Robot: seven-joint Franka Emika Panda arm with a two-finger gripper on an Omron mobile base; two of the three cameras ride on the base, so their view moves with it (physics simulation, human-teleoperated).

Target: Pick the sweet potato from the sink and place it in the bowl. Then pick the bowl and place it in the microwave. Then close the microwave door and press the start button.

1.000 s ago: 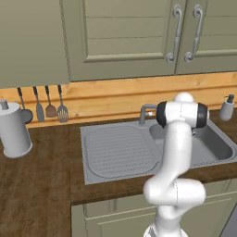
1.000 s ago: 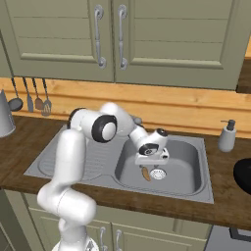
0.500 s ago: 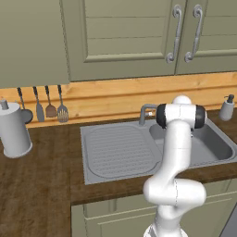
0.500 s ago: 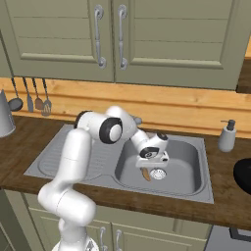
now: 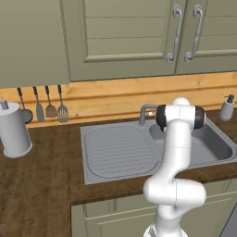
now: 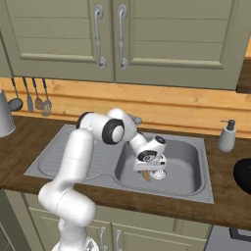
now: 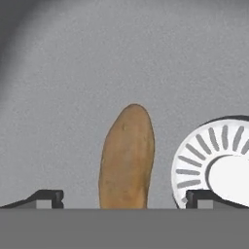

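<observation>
The sweet potato (image 7: 127, 155), an orange-brown tuber, lies on the floor of the grey sink (image 6: 188, 169) basin beside the round drain (image 7: 219, 170). My gripper (image 7: 124, 198) hangs open just over it, one dark fingertip on each side and neither touching it. From the right base view the gripper (image 6: 149, 169) is down in the basin, right above the sweet potato (image 6: 146, 175). The black bowl (image 6: 243, 174) sits on the counter at the right, cut off by the frame edge. The microwave and its door are out of view.
A curved faucet (image 6: 135, 119) stands behind the basin, with the ribbed drainboard (image 5: 118, 148) to its left. A soap dispenser (image 6: 227, 136) is at the back right, a grey canister (image 5: 14, 132) is at the far left, and utensils (image 5: 50, 105) hang on the wall.
The hand has sunk a little deeper into the basin toward the sweet potato. The jaws stayed open.
</observation>
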